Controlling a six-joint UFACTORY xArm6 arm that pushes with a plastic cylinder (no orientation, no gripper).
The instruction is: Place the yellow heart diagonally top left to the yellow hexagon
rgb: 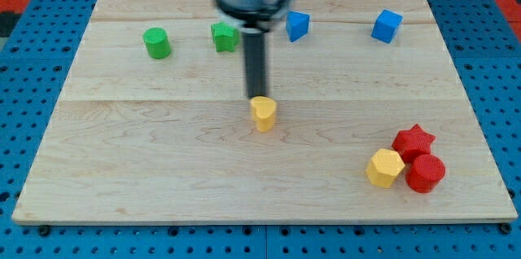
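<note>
The yellow heart [263, 114] lies near the middle of the wooden board [163, 161]. My tip [257, 97] stands right at the heart's upper edge, touching or nearly touching it. The yellow hexagon [384, 168] lies at the view's lower right, far to the right of and below the heart. It touches the red blocks beside it.
A red star [413, 141] and a red cylinder [426, 173] sit against the hexagon's right. A green cylinder [157, 42] and a green block [225, 37] lie at the upper left. Two blue blocks [297, 26] [387, 26] lie along the top.
</note>
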